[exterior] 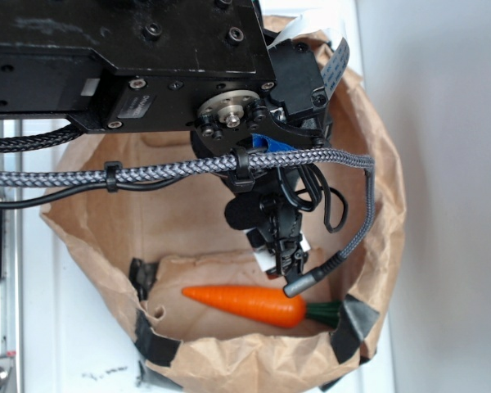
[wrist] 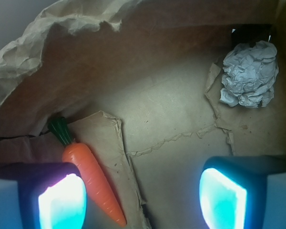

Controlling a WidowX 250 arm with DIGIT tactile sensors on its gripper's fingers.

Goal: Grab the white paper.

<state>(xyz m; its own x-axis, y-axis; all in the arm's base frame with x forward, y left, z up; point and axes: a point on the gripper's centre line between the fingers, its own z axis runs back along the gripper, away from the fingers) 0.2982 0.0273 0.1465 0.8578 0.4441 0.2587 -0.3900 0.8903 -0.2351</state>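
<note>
Brown paper fills both views: a large bag [exterior: 376, 164] with a crumpled rim, seen from above. The white paper [wrist: 250, 74], a wrinkled wad, lies on the bag's floor at the upper right of the wrist view, close to the bag's wall and partly in shadow. In the exterior view the wad cannot be seen; the black arm [exterior: 131, 57] and its braided cable [exterior: 180, 170] cover the middle of the bag.

An orange carrot [wrist: 93, 181] with a green top lies at the lower left of the wrist view, on a torn flap of the bag's floor, well apart from the wad. Its tip runs down near the bottom edge.

The tool [wrist: 143, 198] hangs inside the bag with its jaws spread and nothing between them. Only the two fingers [wrist: 62, 200] show, glowing teal-white and blurred, cut off by the bottom edge. The left one overlaps the carrot in the picture; whether they touch is unclear.
</note>
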